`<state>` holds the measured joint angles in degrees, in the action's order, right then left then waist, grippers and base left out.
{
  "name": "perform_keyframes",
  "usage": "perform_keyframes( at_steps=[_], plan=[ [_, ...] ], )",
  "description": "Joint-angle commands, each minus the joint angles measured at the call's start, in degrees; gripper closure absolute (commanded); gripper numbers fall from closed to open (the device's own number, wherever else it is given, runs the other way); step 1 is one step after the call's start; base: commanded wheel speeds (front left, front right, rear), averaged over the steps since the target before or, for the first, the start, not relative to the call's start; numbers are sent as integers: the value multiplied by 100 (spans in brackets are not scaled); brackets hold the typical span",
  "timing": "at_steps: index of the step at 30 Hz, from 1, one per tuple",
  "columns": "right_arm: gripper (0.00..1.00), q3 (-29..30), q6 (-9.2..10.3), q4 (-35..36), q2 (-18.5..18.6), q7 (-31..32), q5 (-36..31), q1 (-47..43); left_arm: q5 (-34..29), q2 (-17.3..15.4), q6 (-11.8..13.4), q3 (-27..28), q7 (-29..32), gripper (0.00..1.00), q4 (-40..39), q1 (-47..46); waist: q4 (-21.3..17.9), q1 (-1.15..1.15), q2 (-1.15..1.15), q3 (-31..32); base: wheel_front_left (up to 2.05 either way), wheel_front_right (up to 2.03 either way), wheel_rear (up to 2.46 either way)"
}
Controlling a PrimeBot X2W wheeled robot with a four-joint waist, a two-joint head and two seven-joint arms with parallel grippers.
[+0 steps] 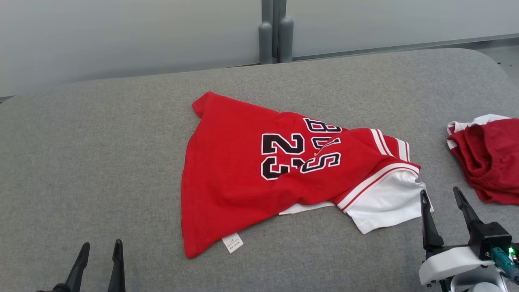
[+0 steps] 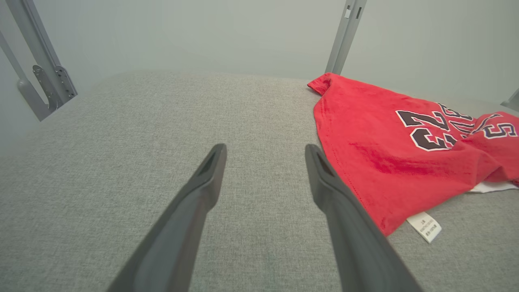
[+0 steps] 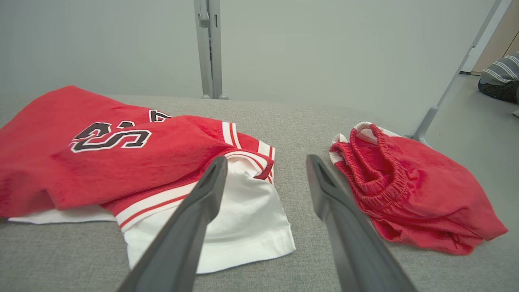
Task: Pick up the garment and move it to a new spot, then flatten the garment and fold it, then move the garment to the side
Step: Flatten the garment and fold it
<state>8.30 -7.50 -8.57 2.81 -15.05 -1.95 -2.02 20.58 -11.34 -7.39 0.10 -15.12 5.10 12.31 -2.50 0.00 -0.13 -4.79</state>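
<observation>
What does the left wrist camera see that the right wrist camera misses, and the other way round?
Left wrist camera's own: the open left hand and the white care label. Right wrist camera's own: the open right hand, the red shorts and a white sleeve. Shared: the red jersey lying on the grey table.

A red jersey (image 1: 243,174) with a black 23 lies rumpled on the grey bench (image 1: 101,142), its white sleeve (image 1: 385,205) spread toward the right claw (image 1: 440,190), which is open just beside the sleeve's edge. The left claw (image 1: 102,243) hangs open, well apart from the jersey. A second red garment (image 1: 490,162), possibly shorts, lies cut off at the right edge.
</observation>
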Motion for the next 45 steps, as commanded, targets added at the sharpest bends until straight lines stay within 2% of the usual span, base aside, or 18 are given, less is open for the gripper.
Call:
perform_keyframes(
  at_steps=[1, 16, 19, 23, 25, 28, 32, 34, 37, 41, 45],
  plan=[
    [0, 6, 2, 27, 18, -16, 20, 52, 21, -30, -16, 27, -2, 0, -21, -80, 8, 0, 13, -20, 0, 0, 0],
    [0, -14, 2, 60, 18, -16, 7, 70, 35, -25, -16, -5, -2, 0, -31, -80, -5, 0, 13, -64, 0, 0, 0],
    [0, 17, 2, 30, 19, -16, 245, 110, 62, -19, -16, -31, -2, 0, -64, -118, -19, 0, 13, -92, 0, 0, 0],
    [0, -100, 3, 32, 57, 48, 49, 83, 145, -39, -15, -178, 139, 0, -286, -142, -28, 0, 13, -149, 0, 0, 0],
    [0, -253, 2, 79, 229, 386, -54, 70, 227, -39, 2, -229, 431, 0, -481, -198, -33, 0, 13, -195, 0, 0, 0],
    [0, -541, 2, 334, 566, 1135, 23, 33, 336, -24, 187, -316, 1155, 0, -862, -192, -53, 0, 13, -289, 0, 0, 0],
    [0, -852, 3, 861, 1138, 2404, 406, -2, 620, 79, 639, -333, 2358, 0, -1481, -31, -122, 0, 13, -487, 0, 0, 0],
    [0, -939, 3, 1086, 1399, 3059, 656, 49, 579, 1, 785, -456, 2952, 0, -1817, 27, -157, 0, 13, -614, 0, 0, 0],
    [0, -1009, 4, 1340, 1806, 3774, 946, 182, 701, 73, 964, -581, 3537, 0, -2333, -30, -177, 0, 13, -820, 0, 0, 0],
    [0, -1267, 3, 1455, 2183, 4226, 1273, 457, 631, 14, 1155, -688, 4042, 0, -2604, -140, -204, 0, 13, -1094, 0, 0, 0],
    [0, -1632, 4, 1091, 2372, 4330, 1686, 851, 601, -51, 1205, -807, 4358, 0, -2592, -145, -248, 0, 13, -1262, 0, 0, 0]
  ],
)
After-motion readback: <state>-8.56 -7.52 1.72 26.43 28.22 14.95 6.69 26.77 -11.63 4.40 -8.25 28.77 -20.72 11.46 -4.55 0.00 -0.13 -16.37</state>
